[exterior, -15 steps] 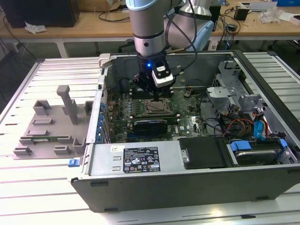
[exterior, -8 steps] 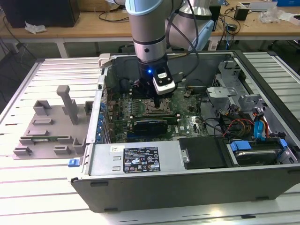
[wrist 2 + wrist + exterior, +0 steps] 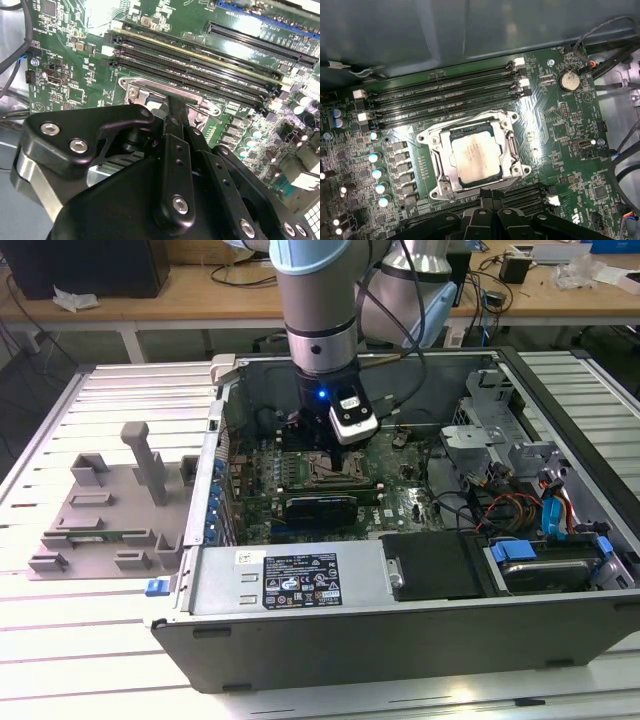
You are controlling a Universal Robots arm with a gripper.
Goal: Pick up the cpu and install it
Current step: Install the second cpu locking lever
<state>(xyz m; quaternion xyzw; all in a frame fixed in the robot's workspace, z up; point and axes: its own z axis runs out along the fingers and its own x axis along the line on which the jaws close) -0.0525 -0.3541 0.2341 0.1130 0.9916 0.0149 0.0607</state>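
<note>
One open computer case (image 3: 400, 620) on the slatted table, arm inside over the motherboard (image 3: 560, 130); cpu (image 3: 474, 156) sits in its socket (image 3: 436, 176). Gripper (image 3: 487, 196) hovers just beside it, holding nothing visible, fully closed; keep square and level, judging seating

The exterior view looks down at an angle from outside the open computer case (image 3: 400, 610), far enough back to take in the whole case, the slatted table (image 3: 90, 650) around it and the arm (image 3: 318, 310) reaching in. The first wrist view faces almost straight down, close above the motherboard (image 3: 560, 130), with the socket (image 3: 472, 155) near its middle. The second wrist view sits closer and lower, looking obliquely past the gripper's black body (image 3: 150, 200). Both wrist views share the socket (image 3: 165, 95) and the memory slots (image 3: 200, 65) beside it.
</note>
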